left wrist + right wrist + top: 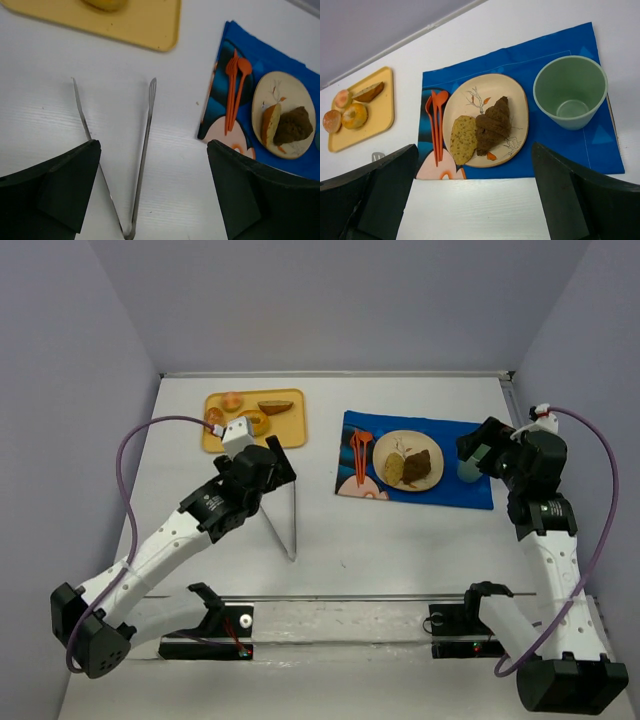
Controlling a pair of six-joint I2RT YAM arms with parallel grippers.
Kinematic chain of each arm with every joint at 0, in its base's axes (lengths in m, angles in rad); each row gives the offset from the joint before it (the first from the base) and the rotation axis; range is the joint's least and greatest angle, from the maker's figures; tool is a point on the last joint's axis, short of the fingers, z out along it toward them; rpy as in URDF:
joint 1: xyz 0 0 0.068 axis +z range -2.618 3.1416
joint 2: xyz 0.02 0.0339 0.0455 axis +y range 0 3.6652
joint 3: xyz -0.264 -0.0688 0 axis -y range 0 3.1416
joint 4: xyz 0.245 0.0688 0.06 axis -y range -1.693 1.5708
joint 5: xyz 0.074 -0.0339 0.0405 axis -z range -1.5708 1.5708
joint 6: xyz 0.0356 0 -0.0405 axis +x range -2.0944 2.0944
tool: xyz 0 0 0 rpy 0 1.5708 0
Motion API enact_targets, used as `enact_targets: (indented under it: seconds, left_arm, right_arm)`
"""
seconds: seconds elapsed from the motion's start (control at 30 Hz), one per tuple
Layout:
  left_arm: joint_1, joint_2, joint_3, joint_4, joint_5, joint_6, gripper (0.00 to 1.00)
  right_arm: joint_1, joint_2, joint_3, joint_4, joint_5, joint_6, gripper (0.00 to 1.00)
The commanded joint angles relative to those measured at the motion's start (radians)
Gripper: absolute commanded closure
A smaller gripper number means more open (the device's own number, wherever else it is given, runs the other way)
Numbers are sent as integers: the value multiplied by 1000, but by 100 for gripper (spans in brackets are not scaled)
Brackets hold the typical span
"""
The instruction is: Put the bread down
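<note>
The bread (463, 139) lies on the plate (470, 97), so placing looks done. Left of the plate, the left gripper (153, 150) hangs wide open, empty, above the tongs (141, 165) on the bench (45, 120).

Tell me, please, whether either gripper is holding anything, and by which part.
Nothing is held. The left gripper stands open above the tongs, which lie on the table; the right gripper is open and empty.
</note>
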State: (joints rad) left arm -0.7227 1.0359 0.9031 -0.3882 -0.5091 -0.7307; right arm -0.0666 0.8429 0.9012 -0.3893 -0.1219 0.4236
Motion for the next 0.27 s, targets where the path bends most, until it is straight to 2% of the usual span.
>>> enact_targets:
  seconds: [0.0,0.23]
  left_arm:
    - [2,-42,82,-12,-152,56,1]
    - [2,-77,69,37,-160,88,1]
  right_arm:
    - [-6,-42,4,18,33,6,0]
    - [-6,-71,-10,20,79,-5,0]
